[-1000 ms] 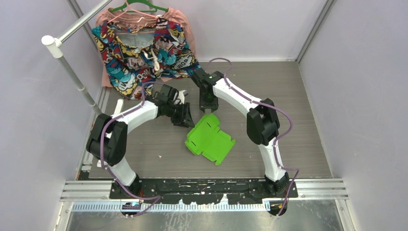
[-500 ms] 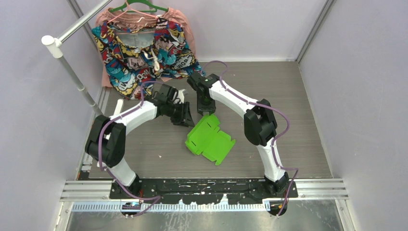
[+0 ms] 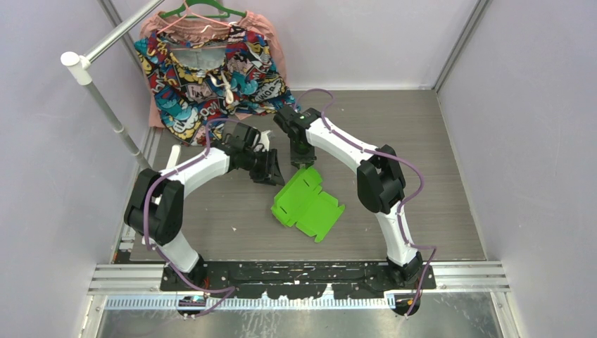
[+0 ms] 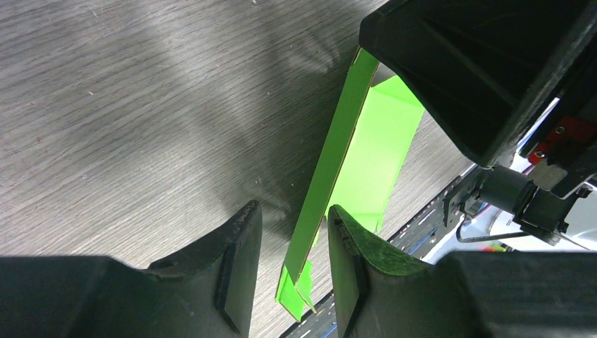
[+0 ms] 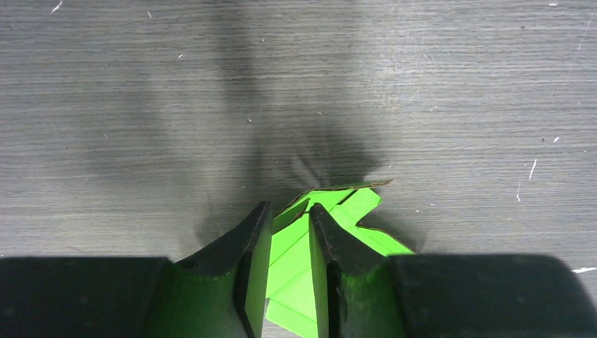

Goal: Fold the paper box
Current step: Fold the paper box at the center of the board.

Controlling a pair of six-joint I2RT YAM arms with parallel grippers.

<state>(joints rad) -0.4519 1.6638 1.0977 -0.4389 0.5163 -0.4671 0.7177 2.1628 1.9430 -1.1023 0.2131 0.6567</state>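
The paper box [image 3: 306, 204] is a lime-green die-cut sheet lying mid-table, its far edge lifted. In the left wrist view one flap of the paper box [image 4: 345, 148] stands on edge between the fingers of my left gripper [image 4: 292, 210]. That gripper is open, and the flap runs close to the right finger with a clear gap to the left one. My left gripper [image 3: 273, 171] sits at the sheet's far left corner. My right gripper [image 3: 303, 163] is at the sheet's far edge. My right gripper [image 5: 290, 208] straddles the paper box's [image 5: 359, 204] tab, jaws narrow with a gap still showing.
A colourful patterned garment [image 3: 211, 63] hangs on a pink hanger [image 3: 204, 8] at the back left. A white pole [image 3: 105, 105] slants along the left side. The metal rail [image 3: 303, 274] carrying the arm bases crosses the near edge. My right gripper's black body [image 4: 479, 63] fills the left wrist view's upper right.
The right arm has shifted a little to the left at the sheet's far edge and its jaws have narrowed around the tab. The left arm and the sheet have not moved.
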